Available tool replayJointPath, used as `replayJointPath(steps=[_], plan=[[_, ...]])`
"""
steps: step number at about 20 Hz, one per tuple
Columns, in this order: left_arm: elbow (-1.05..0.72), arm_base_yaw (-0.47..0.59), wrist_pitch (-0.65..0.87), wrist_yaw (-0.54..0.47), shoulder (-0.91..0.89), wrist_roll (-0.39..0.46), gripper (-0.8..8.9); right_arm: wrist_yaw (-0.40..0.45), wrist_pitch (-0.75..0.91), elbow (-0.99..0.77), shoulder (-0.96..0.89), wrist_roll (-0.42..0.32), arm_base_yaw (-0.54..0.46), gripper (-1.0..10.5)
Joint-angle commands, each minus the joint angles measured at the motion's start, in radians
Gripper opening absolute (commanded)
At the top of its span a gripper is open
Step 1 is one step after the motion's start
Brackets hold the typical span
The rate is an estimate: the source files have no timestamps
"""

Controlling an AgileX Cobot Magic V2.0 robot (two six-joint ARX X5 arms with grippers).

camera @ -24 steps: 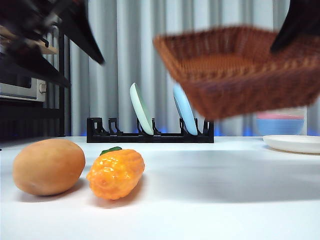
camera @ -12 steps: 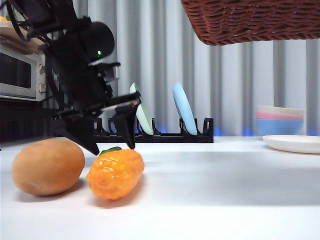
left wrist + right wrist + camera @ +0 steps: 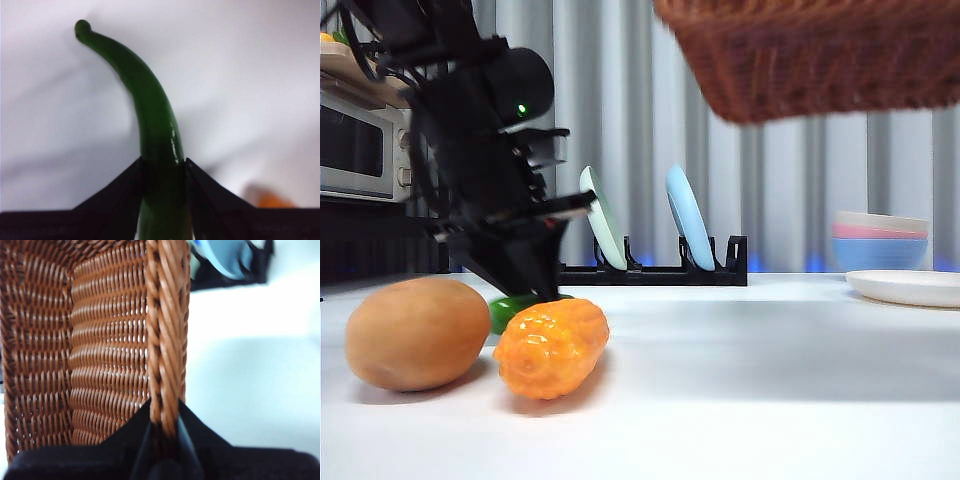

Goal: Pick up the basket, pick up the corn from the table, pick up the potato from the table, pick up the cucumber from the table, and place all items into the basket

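Observation:
My left gripper point(image 3: 163, 167) is shut on the long, curved green cucumber point(image 3: 150, 105). In the front view this gripper point(image 3: 525, 275) is down at the table behind the potato and corn, and a bit of the cucumber point(image 3: 508, 310) shows under it. The tan potato point(image 3: 417, 333) and the knobbly orange corn point(image 3: 552, 346) lie side by side on the white table point(image 3: 750, 400) at the front left. My right gripper point(image 3: 164, 422) is shut on the braided rim of the brown wicker basket point(image 3: 100, 350) and holds the basket point(image 3: 820, 55) high at the top right.
A black dish rack point(image 3: 650, 270) with a pale green and a blue plate stands at the back. A microwave point(image 3: 365, 150) is at the far left. Stacked bowls point(image 3: 880, 240) and a white plate point(image 3: 910, 287) sit at the right.
The basket rose to the picture's top, then shifted slightly left. The left arm came down behind the corn and closed on the cucumber.

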Motion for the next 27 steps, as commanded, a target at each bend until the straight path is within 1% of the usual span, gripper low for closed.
replayJointPath(steps=[1, 3, 5, 6, 8, 10, 12, 14, 16, 18, 19, 20, 21, 22, 23, 25, 27], plan=[[-0.003, 0.005, -0.038, -0.005, -0.122, 0.033, -0.09, 0.003, 0.031, 0.011, 0.074, 0.017, 0.0, -0.1], [-0.003, 0.003, -0.053, -0.002, -0.289, 0.026, -0.09, 0.0, 0.043, 0.011, 0.169, 0.017, 0.003, -0.1], [-0.003, -0.017, -0.039, 0.045, -0.445, -0.029, -0.09, -0.005, 0.07, 0.011, 0.262, 0.019, 0.023, -0.1], [-0.003, -0.031, -0.023, 0.074, -0.503, -0.051, -0.09, -0.005, 0.09, 0.011, 0.303, 0.031, 0.042, -0.1], [-0.003, -0.072, 0.015, 0.091, -0.59, -0.102, -0.09, -0.005, 0.139, 0.011, 0.378, 0.072, 0.088, -0.1], [-0.003, -0.129, 0.056, 0.087, -0.603, -0.141, -0.09, -0.005, 0.198, 0.011, 0.436, 0.119, 0.142, -0.1], [-0.003, -0.185, 0.067, 0.018, -0.565, -0.164, -0.09, -0.005, 0.261, 0.011, 0.472, 0.177, 0.214, -0.1], [-0.003, -0.23, 0.057, -0.04, -0.503, -0.171, -0.09, -0.003, 0.311, 0.011, 0.48, 0.224, 0.262, -0.1], [-0.003, -0.253, 0.053, -0.064, -0.433, -0.171, -0.08, -0.003, 0.346, 0.011, 0.48, 0.26, 0.297, -0.1], [-0.003, -0.256, 0.049, -0.065, -0.368, -0.171, 0.02, -0.004, 0.355, 0.011, 0.48, 0.273, 0.311, -0.1], [-0.003, -0.259, 0.041, -0.065, -0.34, -0.171, 0.46, -0.003, 0.354, 0.011, 0.48, 0.273, 0.311, -0.1], [-0.003, -0.261, 0.032, -0.065, -0.317, -0.171, 1.87, -0.004, 0.353, 0.011, 0.48, 0.275, 0.311, -0.1], [-0.003, -0.261, 0.023, -0.065, -0.301, -0.171, 3.85, -0.004, 0.353, 0.011, 0.48, 0.28, 0.311, -0.1], [-0.003, -0.261, 0.015, -0.065, -0.291, -0.17, 5.61, -0.003, 0.353, 0.011, 0.48, 0.28, 0.311, -0.1], [-0.003, -0.261, 0.016, -0.062, -0.29, -0.171, 5.9, -0.003, 0.353, 0.011, 0.48, 0.28, 0.311, -0.1], [-0.002, -0.261, 0.034, -0.052, -0.299, -0.171, 5.9, 0.002, 0.353, 0.011, 0.48, 0.28, 0.309, -0.1], [0.018, -0.261, 0.012, -0.051, -0.329, -0.165, 5.9, 0.003, 0.353, 0.011, 0.48, 0.279, 0.308, -0.1]])
